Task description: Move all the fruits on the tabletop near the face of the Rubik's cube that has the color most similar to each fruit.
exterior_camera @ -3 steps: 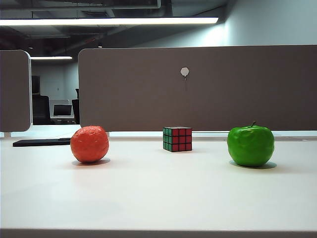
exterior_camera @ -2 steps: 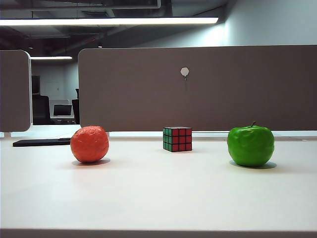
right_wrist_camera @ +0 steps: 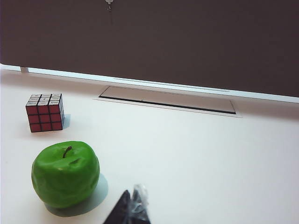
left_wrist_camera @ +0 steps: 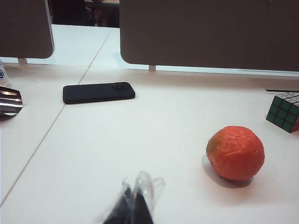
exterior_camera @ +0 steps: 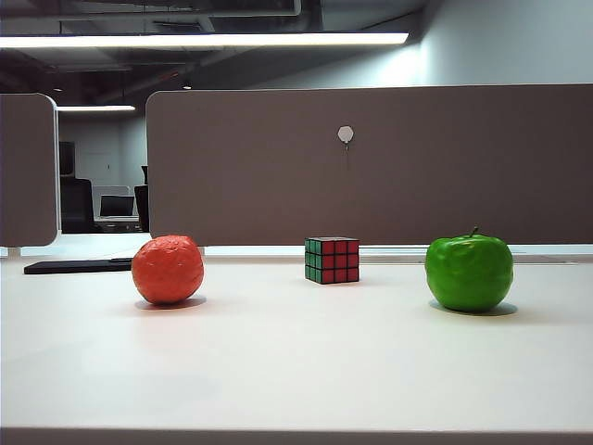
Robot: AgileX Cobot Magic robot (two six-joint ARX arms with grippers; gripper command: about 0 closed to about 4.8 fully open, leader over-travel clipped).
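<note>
bumpy fruit L on tabletop | Rubik's cube mid, further back | apple R | phone far L, behind fruit

Overhead strip light bright, blown out; room behind dim. Tabletop evenly lit, mild sheen. Soft short shadows under green apple and orange-red fruit. All views sharp; wrist views' gripper tips blurred, near lens.
</note>
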